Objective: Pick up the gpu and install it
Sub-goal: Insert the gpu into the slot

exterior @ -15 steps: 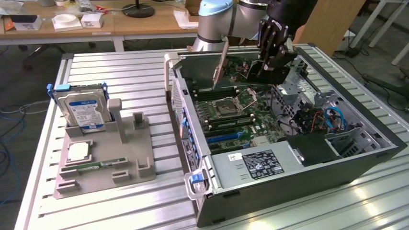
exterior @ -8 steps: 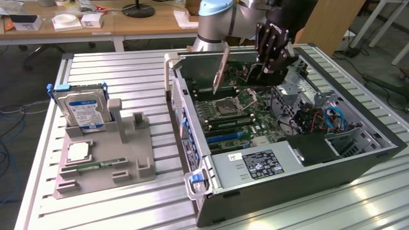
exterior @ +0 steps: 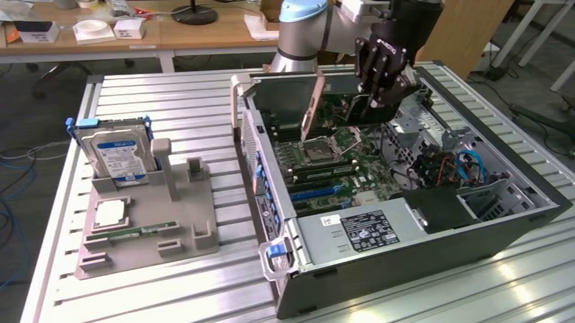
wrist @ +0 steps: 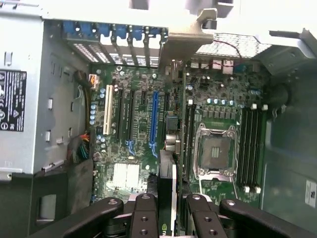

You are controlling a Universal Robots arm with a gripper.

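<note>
Between the jaws of the gripper (wrist: 171, 210), clamped on it: the gpu (wrist: 167, 176), a thin dark card edge-on, silver bracket (wrist: 185, 42) at its far end. Beneath them: green motherboard (wrist: 133, 84), long blue slot (wrist: 154, 119), inside the grey metal case (exterior: 503, 229). Step judged: installing, card unseated; needs edge squared to slot.

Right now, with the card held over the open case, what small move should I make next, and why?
Probably nudge the card sideways toward the long blue slot before lowering it. The gripper is clamped on the card above the motherboard, and in the wrist view the card's edge seems to run beside that slot rather than over it.
</note>
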